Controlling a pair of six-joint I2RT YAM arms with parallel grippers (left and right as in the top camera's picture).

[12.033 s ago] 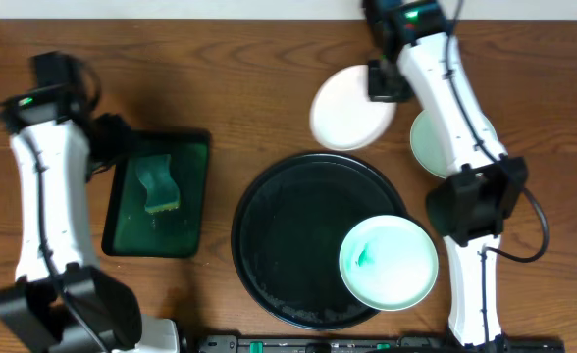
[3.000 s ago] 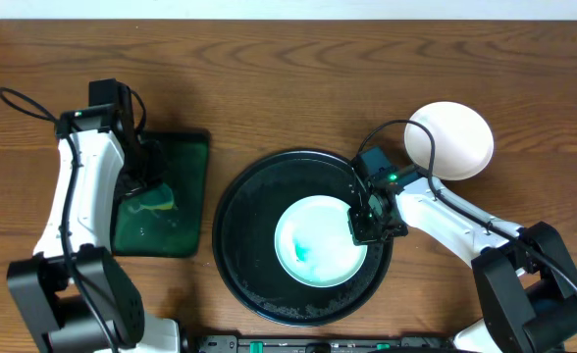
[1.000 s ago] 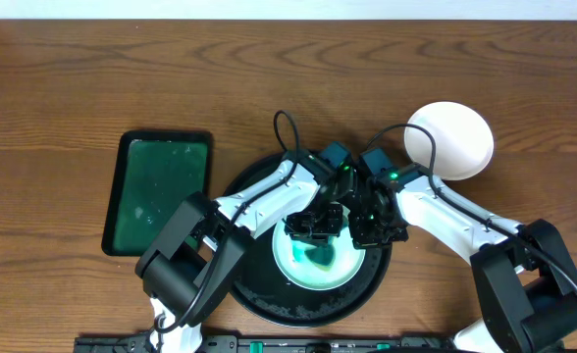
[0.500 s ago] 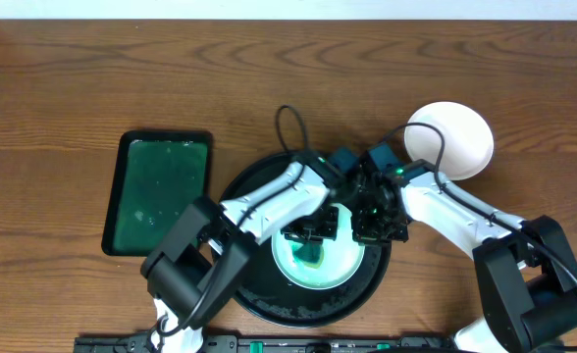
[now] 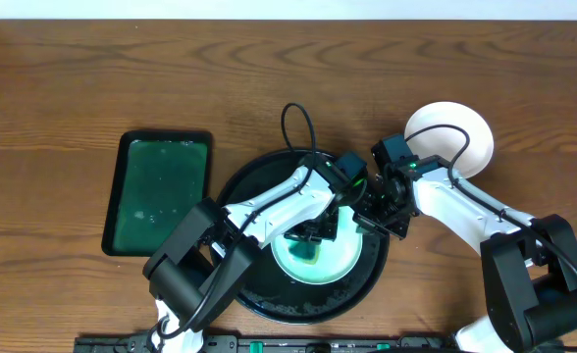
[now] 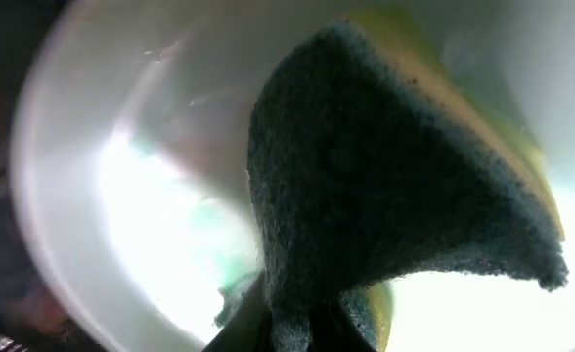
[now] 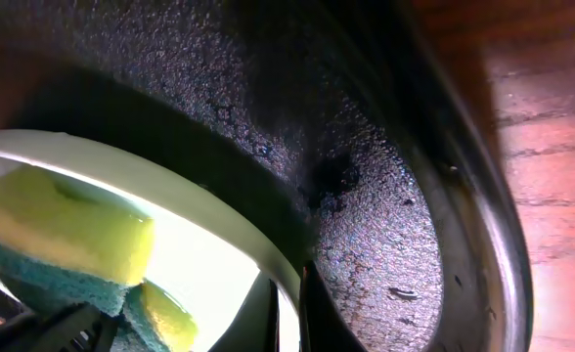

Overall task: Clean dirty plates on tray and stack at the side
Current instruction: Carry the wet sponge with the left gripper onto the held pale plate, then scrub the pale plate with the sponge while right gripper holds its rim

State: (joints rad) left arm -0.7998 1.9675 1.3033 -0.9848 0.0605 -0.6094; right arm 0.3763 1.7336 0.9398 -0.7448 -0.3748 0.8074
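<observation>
A white plate [image 5: 340, 257] with a teal-green smear lies in the right half of the round black tray [image 5: 254, 284]. My left gripper [image 5: 313, 238] is shut on a green and yellow sponge [image 5: 306, 251] and presses it onto the plate's middle. In the left wrist view the sponge [image 6: 385, 196] fills the frame over the bright plate [image 6: 121, 196], pinched by that gripper [image 6: 292, 332]. My right gripper [image 5: 367, 221] is shut on the plate's right rim. In the right wrist view it [image 7: 287, 313] clamps the rim [image 7: 170, 186] above the tray's grainy floor [image 7: 366, 196].
Clean white plates [image 5: 460, 132] sit on the wooden table beyond the tray's right rim, close behind my right arm. A rectangular dark-green tray [image 5: 158, 193] holding greenish liquid stands at the left. Both arms cross over the black tray.
The sponge has slid a little toward the front of the plate. My right wrist has shifted slightly up and right while still holding the rim.
</observation>
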